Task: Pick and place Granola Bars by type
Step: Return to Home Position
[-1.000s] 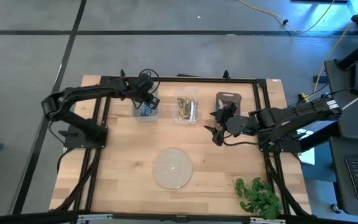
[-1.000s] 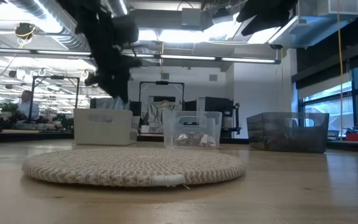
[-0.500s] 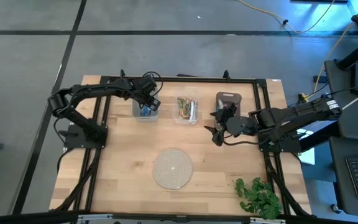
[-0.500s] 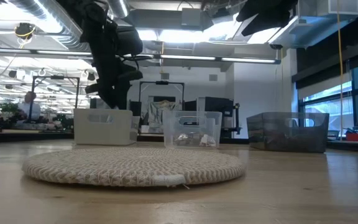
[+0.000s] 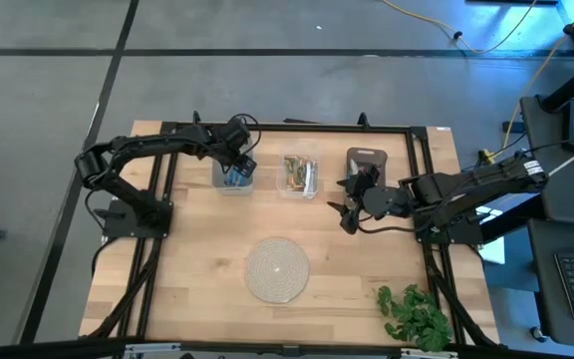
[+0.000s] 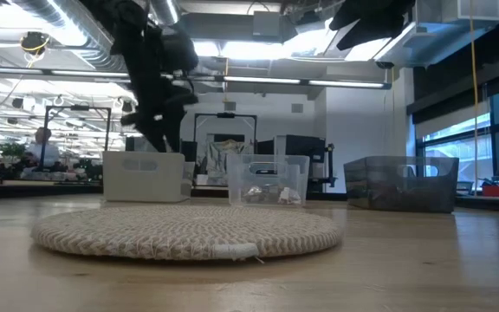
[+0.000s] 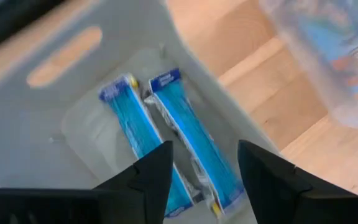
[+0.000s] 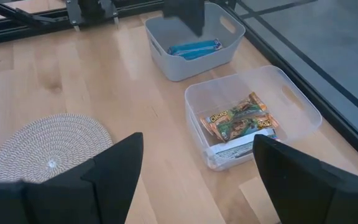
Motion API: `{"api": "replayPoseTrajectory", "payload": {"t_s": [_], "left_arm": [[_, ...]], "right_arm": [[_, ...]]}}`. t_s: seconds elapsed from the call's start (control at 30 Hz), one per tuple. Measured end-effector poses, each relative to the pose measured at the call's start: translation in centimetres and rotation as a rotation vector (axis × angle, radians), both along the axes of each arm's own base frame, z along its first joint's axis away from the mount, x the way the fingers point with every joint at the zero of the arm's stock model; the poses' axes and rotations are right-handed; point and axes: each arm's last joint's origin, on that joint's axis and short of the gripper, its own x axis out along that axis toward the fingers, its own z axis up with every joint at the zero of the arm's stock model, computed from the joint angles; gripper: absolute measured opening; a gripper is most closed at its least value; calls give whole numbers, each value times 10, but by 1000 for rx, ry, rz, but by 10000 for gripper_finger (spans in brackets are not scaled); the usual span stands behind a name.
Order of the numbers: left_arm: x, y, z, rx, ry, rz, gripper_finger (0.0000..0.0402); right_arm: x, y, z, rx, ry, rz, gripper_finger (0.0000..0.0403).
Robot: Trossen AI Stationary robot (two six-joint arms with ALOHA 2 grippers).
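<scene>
Bright, even light from ceiling strips (image 6: 258,80) overhead; windows (image 6: 479,139) glow at far right; shadows on the table (image 5: 197,259) are soft.

**Bin contents out of sight**

High view: the black bin (image 5: 367,151), at 1 o'clock from the woven mat (image 5: 277,268), is partly covered by the right gripper (image 5: 343,211), and its contents are too small to tell. Left wrist view: the blue Granola Bars' (image 7: 188,134) near ends show between the left gripper's fingers, and the transparent bin (image 7: 328,50) is blurred and cut off. Low view: the gray bin's (image 6: 144,176) wall hides its contents.
</scene>
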Motion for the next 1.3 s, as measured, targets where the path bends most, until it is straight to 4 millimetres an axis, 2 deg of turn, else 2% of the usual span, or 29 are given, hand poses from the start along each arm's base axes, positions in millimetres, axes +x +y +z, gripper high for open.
{"api": "replayPoseTrajectory", "payload": {"t_s": [0.23,0.37,0.47,0.6,0.7,0.8,0.97,1.1,1.3], "left_arm": [[-9,-5,53,156,-139,-84,181],[-18,-22,72,188,-183,-127,181],[-21,-38,86,244,-229,-219,182],[-25,-62,100,359,-412,-336,180],[-43,-76,94,429,-537,-357,181],[-66,-86,80,452,-650,-364,182],[-95,-101,58,459,-858,-452,180],[-111,-108,41,455,-927,-483,182],[-124,-113,20,464,-947,-479,180]], "right_arm": [[-2,0,-3,2,36,12,305],[-3,0,-10,82,72,71,305],[-3,-1,-26,101,76,77,305],[-11,-4,-42,122,0,92,305],[-27,-9,-53,137,-71,114,305],[-43,-16,-57,156,-219,149,305],[-71,-26,-70,168,-362,234,305],[-90,-33,-79,166,-415,221,305],[-111,-39,-86,75,-479,238,305]]}}
